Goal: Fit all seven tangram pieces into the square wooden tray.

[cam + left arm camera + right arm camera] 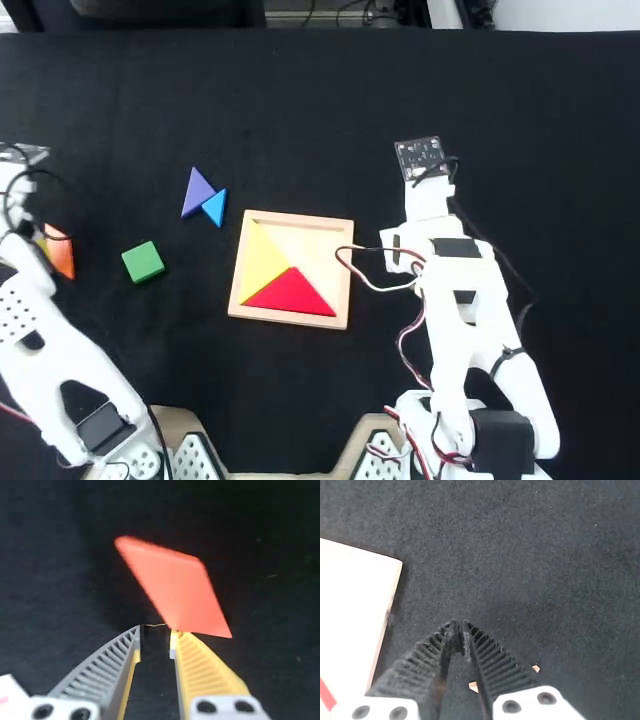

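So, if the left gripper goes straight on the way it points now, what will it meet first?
Most likely the orange piece: it lies directly ahead of the left gripper, just beyond its fingers, though how near in depth is unclear.

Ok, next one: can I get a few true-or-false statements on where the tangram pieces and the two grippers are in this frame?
1. The tray holds a yellow triangle and a red triangle. True.
2. The green square sits inside the tray. False: it lies on the table, apart from the tray.
3. The right gripper grips a piece. False: it is shut on nothing, over bare table beside the tray's corner.
4. The orange piece lies just beyond the left gripper, which is slightly open. True.
5. The purple triangle and blue triangle are outside the tray. True.
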Motion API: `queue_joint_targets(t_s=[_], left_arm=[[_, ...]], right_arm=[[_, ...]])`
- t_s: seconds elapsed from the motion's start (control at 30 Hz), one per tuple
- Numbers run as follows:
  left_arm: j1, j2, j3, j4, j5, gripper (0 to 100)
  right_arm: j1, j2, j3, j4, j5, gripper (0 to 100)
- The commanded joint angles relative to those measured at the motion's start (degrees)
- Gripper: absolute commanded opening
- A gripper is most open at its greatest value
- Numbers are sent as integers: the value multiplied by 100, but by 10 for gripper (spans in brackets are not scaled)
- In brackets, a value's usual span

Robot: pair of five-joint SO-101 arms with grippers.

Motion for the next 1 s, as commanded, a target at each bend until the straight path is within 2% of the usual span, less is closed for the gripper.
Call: queue_joint_targets(t_s=[0.0,0.23,0.33,0.47,0.57,0.63,0.77,0.97], left_arm=[[286,-229,145,97,70,109],[-110,-1090,-708,97,44,109],[-180,-1213,-532,44,62,109],[-92,-695,215,-1002,79,109],[-127,-360,347,-1741,396,109],[-84,-237,312,-1723,316,113],[233,-237,286,-1301,-835,113],[901,-202,338,-1248,-738,160]], right_arm=[[-88,-163,13,-97,62,11],[-88,-163,4,-97,62,11],[-88,-163,-4,-97,62,11],[-88,-163,-4,-97,62,11],[-88,-163,4,-97,62,11],[-88,-163,4,-97,62,11],[-88,-163,4,-97,62,11],[-88,-163,-4,-97,62,11]])
